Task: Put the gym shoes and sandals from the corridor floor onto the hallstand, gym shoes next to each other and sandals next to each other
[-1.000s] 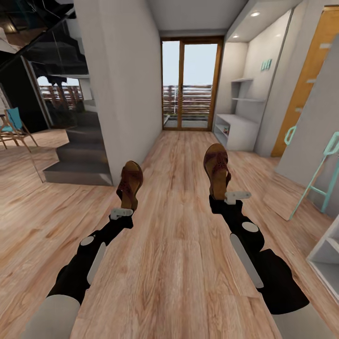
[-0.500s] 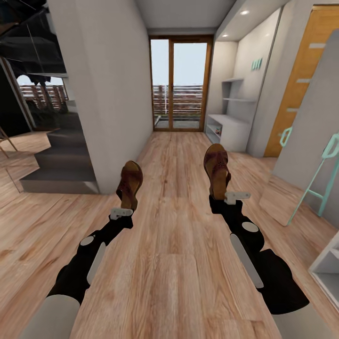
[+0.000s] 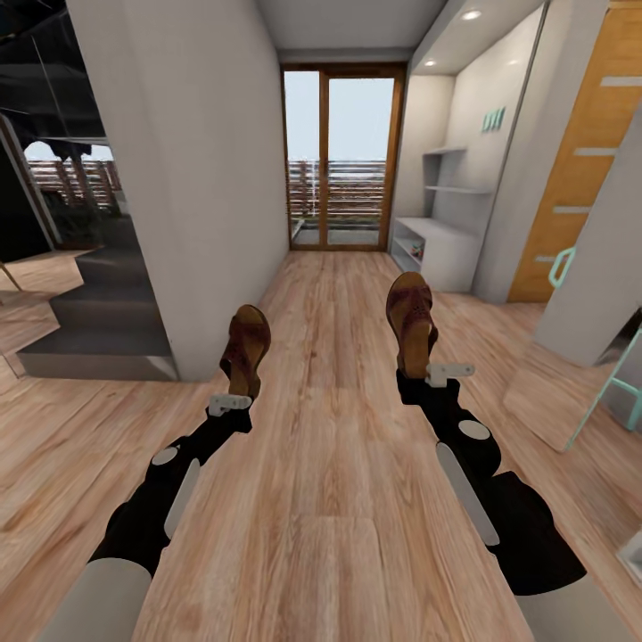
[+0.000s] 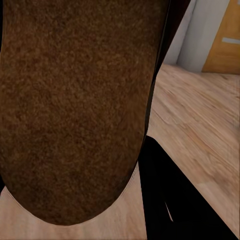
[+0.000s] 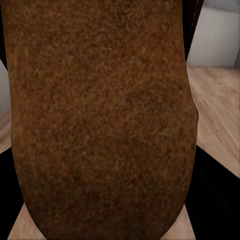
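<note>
Each arm carries a dark brown sandal above the wood-plank corridor floor [image 3: 330,446]. My left gripper [image 3: 234,392] is shut on the heel of the left sandal [image 3: 246,346], whose brown sole [image 4: 75,100] looms close in the left wrist view. My right gripper [image 3: 426,373] is shut on the right sandal [image 3: 411,321], its sole [image 5: 100,115] close up in the right wrist view. The pale hallstand [image 3: 443,245], with a bench top and wall shelves, stands far ahead at the right near the glass door. The gym shoes show small on the hallstand's lower shelf.
A white wall corner [image 3: 192,223] juts in at the left, with grey stairs [image 3: 89,321] beyond it. A glass balcony door [image 3: 343,160] ends the corridor. On the right are an orange door [image 3: 580,169], a grey panel and a teal ladder [image 3: 620,374].
The whole view has shifted: the left wall and the right-hand furniture have slid outward and the corridor is more centred, so the camera moved. Both sandals stay held the same way.
</note>
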